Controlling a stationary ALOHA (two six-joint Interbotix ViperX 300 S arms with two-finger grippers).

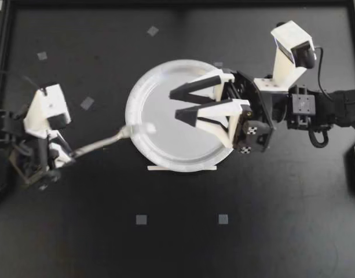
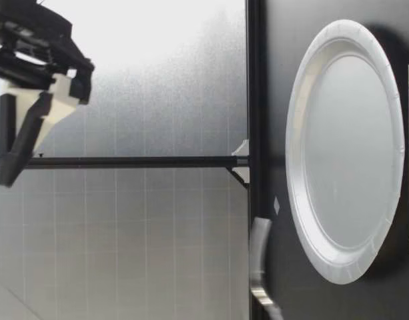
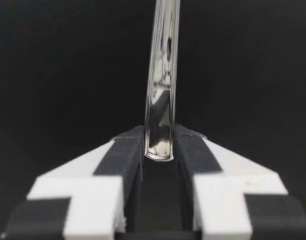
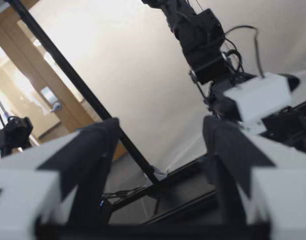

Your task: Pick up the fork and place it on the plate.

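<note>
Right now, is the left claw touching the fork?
Touching. The left wrist view shows both fingers of my left claw pressed against the fork from two sides.

Left claw pinching shiny fork handle's end, handle running ahead, probably over dark table

Desk: black, matte surface. Lying on it — one white paper plate near the middle, a pale strip just beside its rim, small grey tape squares scattered.

No readable text, numbers or brands anywhere; two small checker tags, undecipherable.
</note>
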